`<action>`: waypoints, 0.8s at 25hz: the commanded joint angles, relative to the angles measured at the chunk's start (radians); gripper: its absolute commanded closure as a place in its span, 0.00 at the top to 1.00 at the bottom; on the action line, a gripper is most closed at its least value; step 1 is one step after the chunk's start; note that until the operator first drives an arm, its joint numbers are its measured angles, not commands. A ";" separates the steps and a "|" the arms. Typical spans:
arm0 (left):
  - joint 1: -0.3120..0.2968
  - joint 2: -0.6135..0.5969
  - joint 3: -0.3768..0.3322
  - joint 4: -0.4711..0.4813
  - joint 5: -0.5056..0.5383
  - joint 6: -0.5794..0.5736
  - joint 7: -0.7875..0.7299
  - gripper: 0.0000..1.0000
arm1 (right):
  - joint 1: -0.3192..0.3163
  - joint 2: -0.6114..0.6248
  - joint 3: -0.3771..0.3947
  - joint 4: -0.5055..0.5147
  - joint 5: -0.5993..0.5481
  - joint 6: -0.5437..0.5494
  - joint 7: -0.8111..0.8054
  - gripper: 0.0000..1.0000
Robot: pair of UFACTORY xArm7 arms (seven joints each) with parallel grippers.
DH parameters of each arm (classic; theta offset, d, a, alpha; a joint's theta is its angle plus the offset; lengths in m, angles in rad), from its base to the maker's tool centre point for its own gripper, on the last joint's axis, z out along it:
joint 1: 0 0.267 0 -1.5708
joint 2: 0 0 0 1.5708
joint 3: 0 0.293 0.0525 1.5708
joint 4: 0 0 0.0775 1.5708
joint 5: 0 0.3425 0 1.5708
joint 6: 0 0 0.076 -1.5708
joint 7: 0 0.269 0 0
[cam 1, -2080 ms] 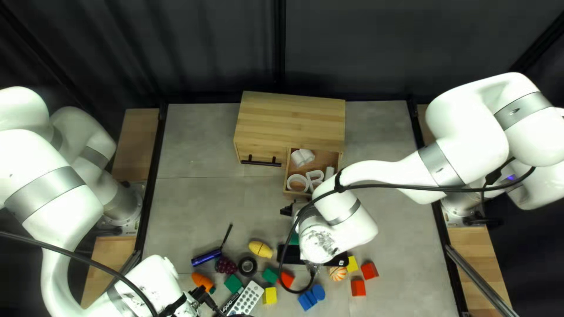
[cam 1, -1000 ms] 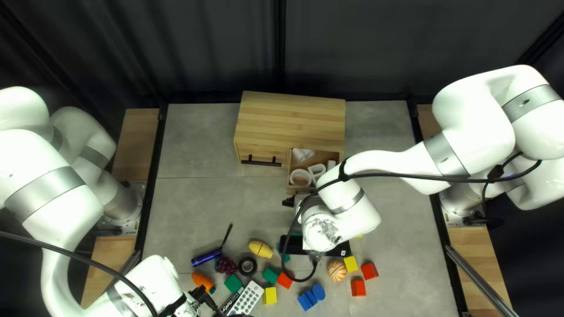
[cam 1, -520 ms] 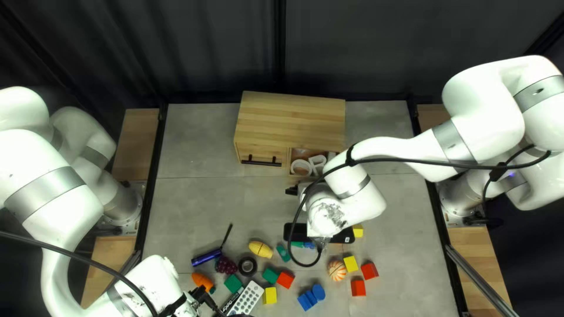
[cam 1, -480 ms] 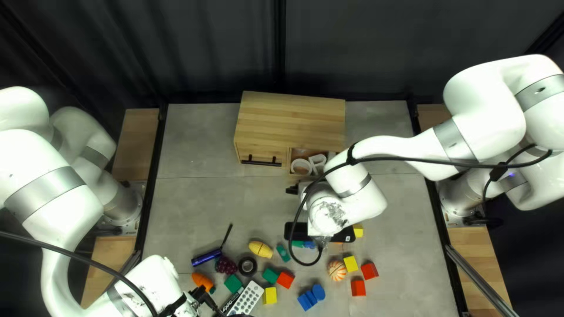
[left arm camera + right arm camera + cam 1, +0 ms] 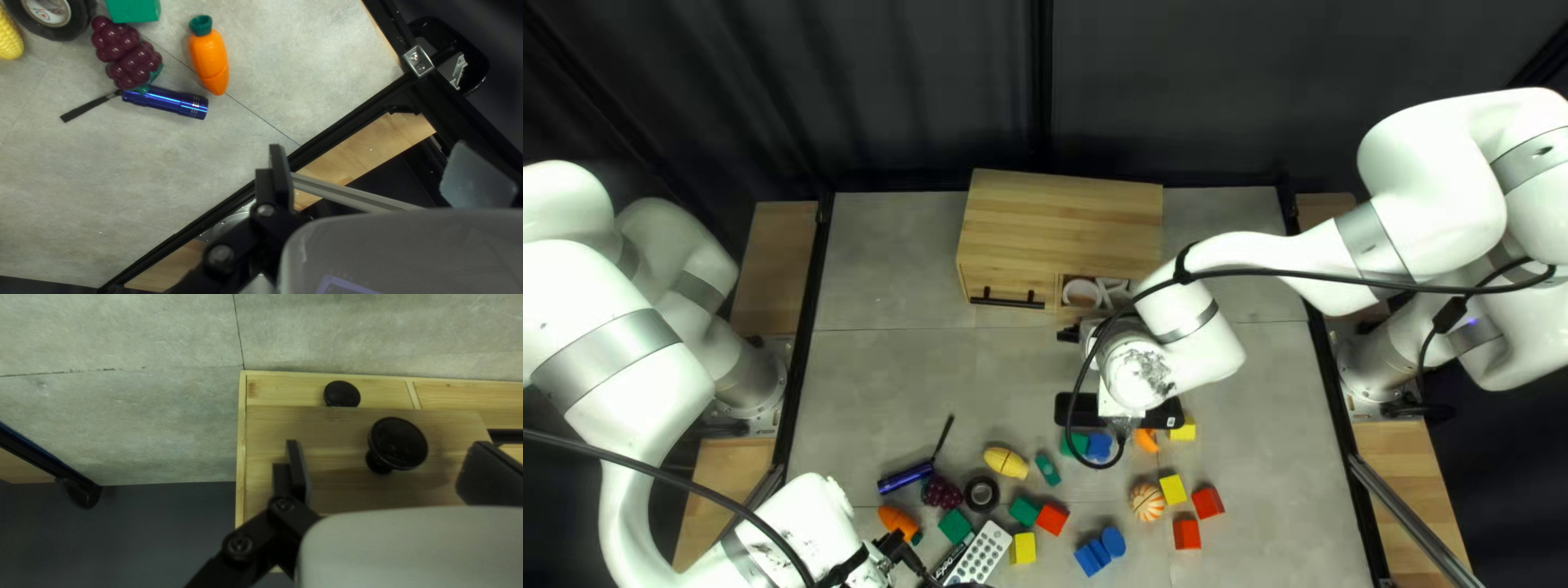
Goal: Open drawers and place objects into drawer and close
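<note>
In the top left view my right gripper [image 5: 1069,333] is at the front of the wooden cabinet [image 5: 1062,223], by the partly open drawer [image 5: 1059,299], where white pieces [image 5: 1083,292] lie. In the right wrist view the drawer front [image 5: 321,430] juts out, its black knob [image 5: 397,443] between the spread fingers of my right gripper [image 5: 388,471]; whether they touch the front I cannot tell. At the near left of the table is my left gripper [image 5: 896,549]. Seen from its wrist, my left gripper [image 5: 376,175] is open and empty, the orange carrot [image 5: 210,60] ahead of it.
Another door or drawer with a black bar handle [image 5: 1007,298] is on the cabinet's left. Around the near side lie a blue flashlight [image 5: 905,477], grapes [image 5: 941,492], tape [image 5: 981,494], toy corn [image 5: 1005,462], a striped ball [image 5: 1147,502] and several coloured blocks.
My right arm has moved toward the cabinet, and the drawer has slid further in with its white pieces. Blocks formerly under the arm now show. The left arm has stayed still.
</note>
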 commanded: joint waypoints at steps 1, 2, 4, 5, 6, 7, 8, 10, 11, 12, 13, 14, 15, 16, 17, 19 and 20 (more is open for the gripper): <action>0.000 0.000 0.000 0.000 0.000 0.000 0.000 1.00 | -0.010 -0.015 -0.008 -0.017 -0.023 -0.028 -0.017 1.00; 0.000 0.000 0.000 0.000 0.000 0.000 0.000 1.00 | -0.012 -0.014 -0.010 -0.016 -0.026 -0.031 -0.021 1.00; 0.000 0.000 0.000 0.000 0.000 0.000 0.000 1.00 | -0.017 -0.011 -0.014 -0.009 -0.034 -0.039 -0.032 1.00; 0.000 0.000 0.000 0.000 0.000 0.000 0.000 1.00 | -0.019 -0.009 -0.016 -0.008 -0.036 -0.041 -0.036 1.00; 0.000 0.000 0.000 0.000 0.000 0.000 0.000 1.00 | -0.021 -0.008 -0.018 -0.007 -0.040 -0.045 -0.040 1.00; 0.000 0.000 0.000 0.000 0.000 0.000 0.000 1.00 | -0.023 -0.007 -0.019 -0.007 -0.042 -0.048 -0.042 1.00; 0.000 0.000 0.000 0.000 0.000 0.000 0.000 1.00 | -0.026 -0.007 -0.022 -0.009 -0.044 -0.052 -0.045 1.00; 0.000 0.000 0.000 0.000 0.000 0.000 0.000 1.00 | -0.030 -0.007 -0.025 -0.013 -0.047 -0.059 -0.048 1.00; 0.000 0.000 0.000 0.000 0.000 0.000 0.000 1.00 | -0.033 -0.007 -0.027 -0.015 -0.048 -0.064 -0.050 1.00; 0.000 0.000 0.000 0.000 0.000 0.000 0.000 1.00 | -0.034 -0.007 -0.028 -0.016 -0.048 -0.066 -0.051 1.00; 0.000 0.000 0.000 0.000 0.000 0.000 0.000 1.00 | -0.035 -0.005 -0.028 -0.013 -0.048 -0.066 -0.052 1.00; 0.000 0.000 0.000 0.000 0.000 0.000 0.000 1.00 | -0.036 -0.004 -0.029 -0.013 -0.047 -0.068 -0.053 1.00; 0.000 0.000 0.000 0.000 0.000 0.000 0.000 1.00 | -0.037 -0.004 -0.029 -0.013 -0.047 -0.069 -0.054 1.00; 0.000 0.000 0.000 0.000 0.000 0.000 0.000 1.00 | -0.039 -0.003 -0.030 -0.013 -0.047 -0.072 -0.055 1.00; 0.000 0.000 0.000 0.000 0.000 0.000 0.000 1.00 | -0.040 -0.002 -0.031 -0.013 -0.046 -0.074 -0.056 1.00; 0.000 0.000 0.000 0.000 0.000 0.000 0.000 1.00 | -0.042 0.000 -0.033 -0.010 -0.045 -0.076 -0.060 1.00; 0.000 0.000 0.000 0.000 0.000 0.000 0.000 1.00 | -0.043 0.000 -0.033 -0.009 -0.045 -0.076 -0.060 1.00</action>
